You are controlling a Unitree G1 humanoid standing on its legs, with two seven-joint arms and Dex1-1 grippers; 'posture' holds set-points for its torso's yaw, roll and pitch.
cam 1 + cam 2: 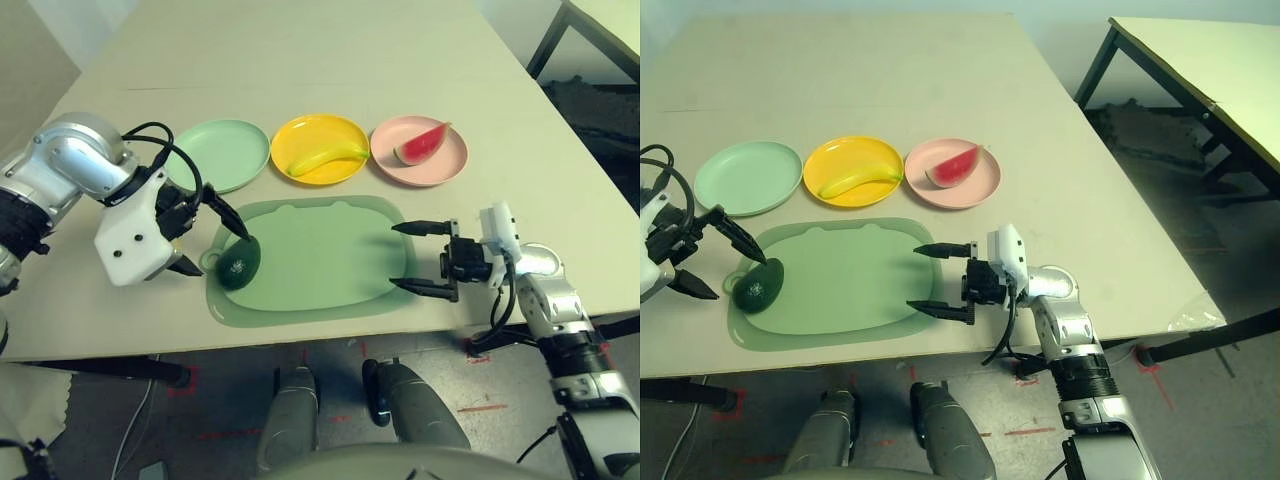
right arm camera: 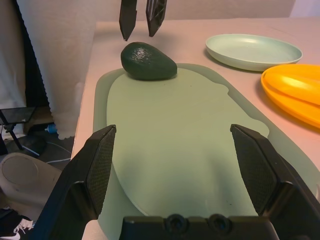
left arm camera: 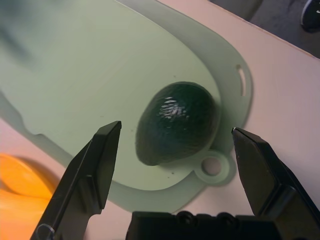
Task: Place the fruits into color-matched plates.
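The dark green avocado (image 1: 240, 265) lies on the left end of the large pale green mat (image 1: 320, 262). My left gripper (image 1: 222, 254) is open and hangs just above the avocado (image 3: 177, 122), one finger on either side, not touching it. The mint green plate (image 1: 218, 155) is empty. The banana (image 1: 325, 158) lies in the yellow plate (image 1: 300, 132). In the pink plate (image 1: 445, 165) rests the watermelon wedge (image 1: 420, 145). My right gripper (image 1: 393, 256) is open over the mat's right edge and holds nothing.
The three plates stand in a row behind the mat on the beige table (image 1: 300, 60). The mat reaches close to the table's front edge (image 1: 330, 335). A second table (image 1: 1200, 60) stands off to the right.
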